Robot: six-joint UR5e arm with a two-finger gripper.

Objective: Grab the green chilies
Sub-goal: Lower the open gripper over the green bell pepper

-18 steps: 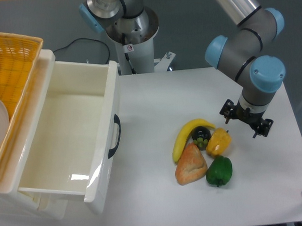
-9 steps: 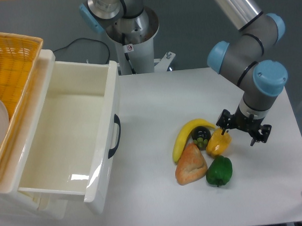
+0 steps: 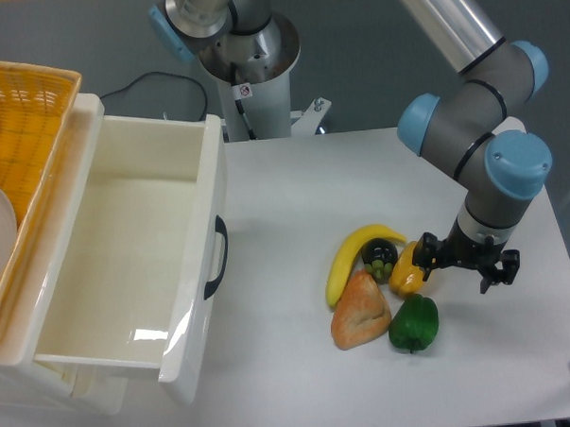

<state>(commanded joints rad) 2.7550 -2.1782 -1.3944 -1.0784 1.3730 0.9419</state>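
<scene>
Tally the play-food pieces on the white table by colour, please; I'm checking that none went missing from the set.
Yellow: 2, the banana and the yellow pepper.
Green: 1, the green chilies.
Tan-orange: 1, the bread-like piece.
Dark: 1, the small mangosteen with a green cap.
Total: 5.
</scene>
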